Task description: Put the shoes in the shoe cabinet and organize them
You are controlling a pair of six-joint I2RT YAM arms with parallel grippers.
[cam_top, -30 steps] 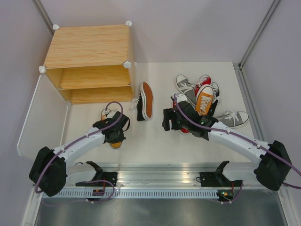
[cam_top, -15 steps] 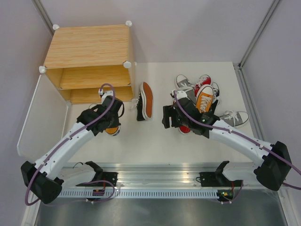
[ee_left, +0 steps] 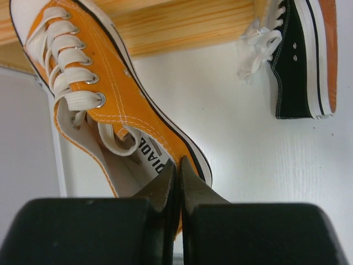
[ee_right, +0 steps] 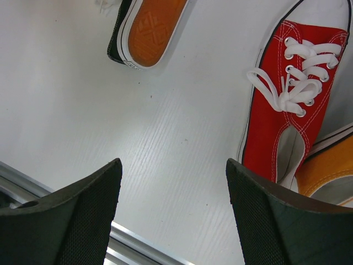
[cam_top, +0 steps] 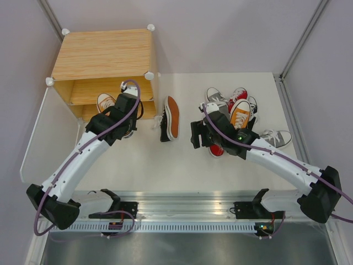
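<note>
My left gripper [cam_top: 120,117] [ee_left: 179,165] is shut on the heel wall of an orange shoe [cam_top: 105,101] [ee_left: 110,94]. The shoe's toe points into the open front of the shoe cabinet [cam_top: 105,55], by its wood shelves [ee_left: 187,27]. A black shoe [cam_top: 171,117] [ee_left: 300,61] [ee_right: 146,30] lies on its side, orange sole showing, right of the cabinet. My right gripper [cam_top: 194,138] [ee_right: 174,163] hovers open over bare table, with a red shoe [cam_top: 216,150] [ee_right: 281,127] just to its right.
Several more shoes, grey, red, orange and black, lie piled at the back right [cam_top: 237,107]. A grey shoe [cam_top: 274,138] lies apart on the right. The cabinet's white door panel [cam_top: 47,138] hangs open along the left side. Grey walls enclose the table.
My left arm has carried the orange shoe from the table up and back to the cabinet front. The right arm has barely moved.
</note>
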